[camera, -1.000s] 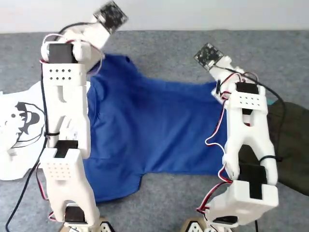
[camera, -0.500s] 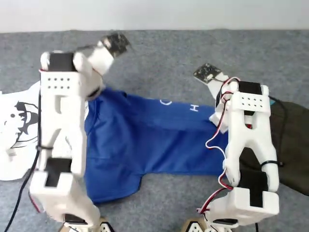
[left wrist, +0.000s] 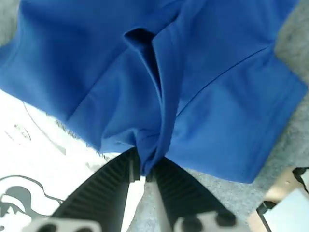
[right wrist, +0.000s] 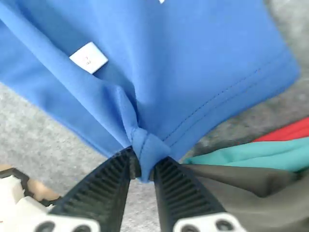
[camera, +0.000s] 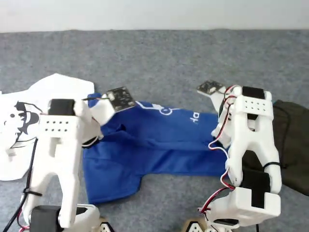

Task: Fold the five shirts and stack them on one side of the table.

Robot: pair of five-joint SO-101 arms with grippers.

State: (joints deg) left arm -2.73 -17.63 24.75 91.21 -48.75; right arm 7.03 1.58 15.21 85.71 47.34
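Observation:
A blue shirt (camera: 154, 145) lies across the middle of the grey table, its far edge folded over toward the near side so white print shows. My left gripper (left wrist: 144, 175) is shut on a bunched fold of the blue shirt (left wrist: 193, 87) at its left end. At the shirt's right end my right gripper (right wrist: 142, 169) is shut on a pinch of the blue shirt (right wrist: 193, 72), beside a white label (right wrist: 89, 58). In the high view the left arm (camera: 58, 145) and right arm (camera: 248, 140) stand over the two ends.
A white shirt with a black print (camera: 24, 125) lies flat at the left, partly under the blue one. A dark shirt (camera: 289, 140) lies at the right, with teal and red cloth (right wrist: 251, 154) under it. Open grey table (camera: 164, 58) stretches behind.
Both arms have drawn back toward the near side, pulling the blue shirt's far edge over itself. The shirt now covers a narrower band and its white print has come into sight.

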